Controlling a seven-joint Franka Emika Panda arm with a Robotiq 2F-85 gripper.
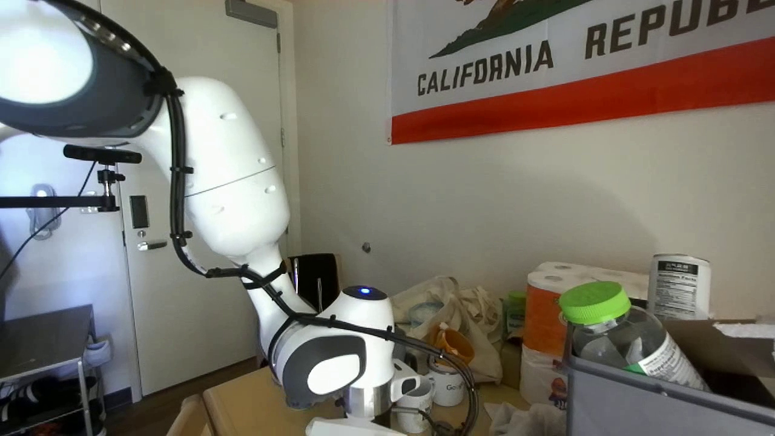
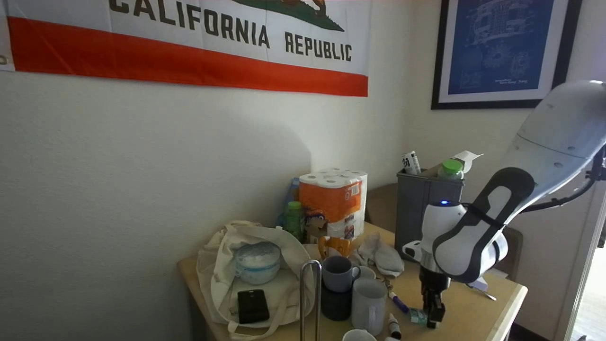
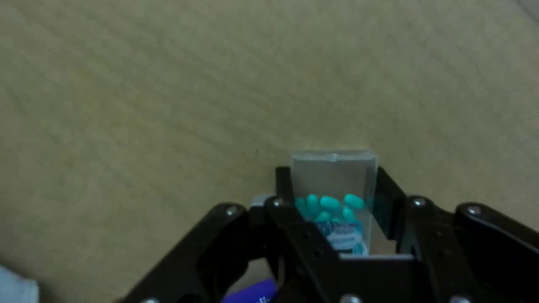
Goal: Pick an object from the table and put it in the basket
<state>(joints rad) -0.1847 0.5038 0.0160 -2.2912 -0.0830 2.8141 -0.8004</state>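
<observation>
A small clear box of green mints [image 3: 328, 204] is between my two black fingers in the wrist view, its sides against both fingertips. My gripper [image 3: 332, 170] looks shut on it. In an exterior view the gripper [image 2: 433, 322] points down at the light brown table [image 2: 466, 312], with the box [image 2: 418, 316] beside the fingertips at table height. I cannot tell whether the box touches the table. In an exterior view [image 1: 369, 399] the hand's fingers are cut off. A grey bin [image 2: 428, 208], perhaps the basket, stands behind the arm, also large at the right edge [image 1: 666, 406].
The bin holds a green-lidded jar [image 1: 596, 309] and a can [image 1: 679, 287]. A grey mug [image 2: 337, 272], white mug [image 2: 369, 303] and purple marker [image 2: 398, 303] are near the gripper. A tote bag [image 2: 218, 270], paper roll pack [image 2: 331, 203], white cloth [image 2: 388, 260] and metal bar [image 2: 303, 303] also show.
</observation>
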